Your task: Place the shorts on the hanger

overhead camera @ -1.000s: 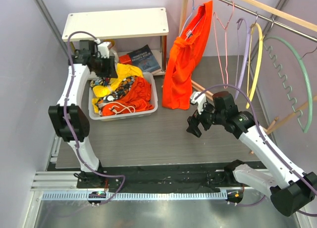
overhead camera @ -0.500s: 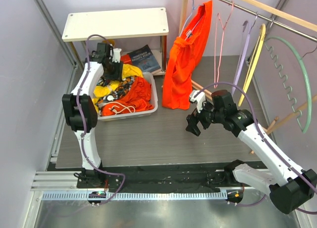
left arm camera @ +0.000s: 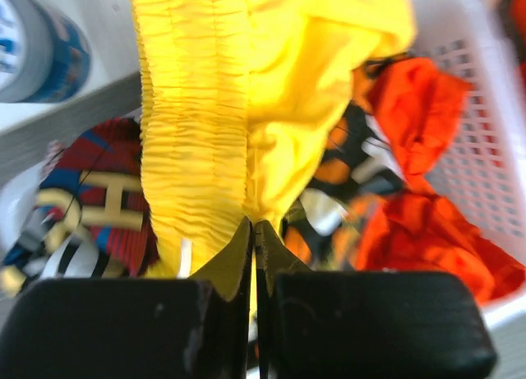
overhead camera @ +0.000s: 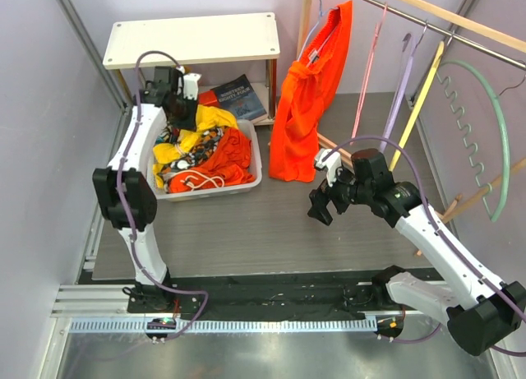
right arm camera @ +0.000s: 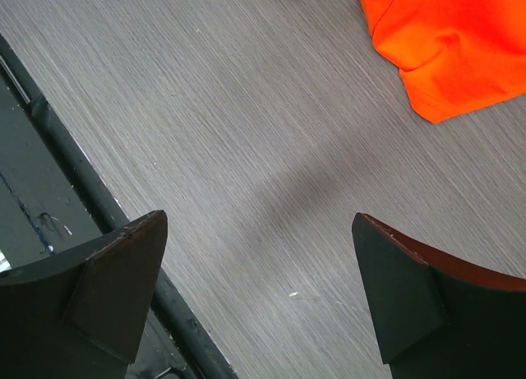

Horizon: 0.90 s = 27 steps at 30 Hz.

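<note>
Pinching just a waistband fold, the left claw (left arm camera: 253, 224) holds the shorts (left arm camera: 222, 108) over the basket (overhead camera: 256, 172); tangled clothes (left arm camera: 411, 231) could ride up, or the fold slip. Right of the basket, the right claw (right arm camera: 256, 223) gapes empty, the hanger (overhead camera: 371, 62) beyond.

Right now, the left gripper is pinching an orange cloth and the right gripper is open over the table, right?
Not quite. The left gripper is shut on the yellow shorts instead, as the left wrist view shows. The rest is right: the right gripper is open over the table.
</note>
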### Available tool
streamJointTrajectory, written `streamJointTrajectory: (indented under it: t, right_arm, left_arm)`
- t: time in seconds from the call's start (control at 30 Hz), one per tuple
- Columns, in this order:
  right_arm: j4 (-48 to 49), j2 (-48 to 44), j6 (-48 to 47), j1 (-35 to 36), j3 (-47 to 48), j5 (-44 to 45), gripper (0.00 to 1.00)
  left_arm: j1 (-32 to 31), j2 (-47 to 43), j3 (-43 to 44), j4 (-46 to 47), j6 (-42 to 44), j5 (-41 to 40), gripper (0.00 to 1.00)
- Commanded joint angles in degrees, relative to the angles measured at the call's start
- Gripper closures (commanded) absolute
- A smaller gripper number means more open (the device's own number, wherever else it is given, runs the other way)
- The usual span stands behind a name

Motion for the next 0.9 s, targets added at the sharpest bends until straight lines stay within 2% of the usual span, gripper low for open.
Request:
streamJointTrajectory:
  t: [0.0, 0.23, 0.3, 0.33, 0.43, 0.6, 0.87]
  right_arm:
    - [2.3, -0.2, 0.7, 0.0, 3.1, -0.4, 0.00]
    - [2.2, -0.2, 0.6, 0.0, 3.5, -0.4, 0.00]
    - [2.2, -0.2, 0.6, 0.0, 3.6, -0.5, 0.00]
    - [2.2, -0.1, 0.6, 0.0, 3.7, -0.6, 0.00]
    - [2.5, -0.1, 0.9, 0.0, 3.7, -0.7, 0.00]
    - [2.2, -0.2, 0.8, 0.0, 3.8, -0.4, 0.00]
    - [2.1, -0.4, 0.7, 0.0, 3.3, 0.0, 0.00]
  left_arm:
    - [-0.5, -10.2, 2.1, -1.6, 0.3, 1.8, 1.00]
    - [-0.6, -13.7, 6.1, -1.9, -1.4, 2.2, 1.00]
    - [-1.1, -13.3, 7.1, -2.4, -1.5, -0.2, 0.98]
    - [-1.3, -11.9, 7.3, -2.9, -1.5, -1.5, 0.81]
    - [-1.3, -8.8, 6.8, -4.0, -1.5, -4.6, 0.48]
    - [-1.2, -4.8, 6.1, -1.6, -2.2, -5.9, 0.37]
    - [-1.4, 2.8, 6.0, -0.6, -1.6, -7.0, 0.39]
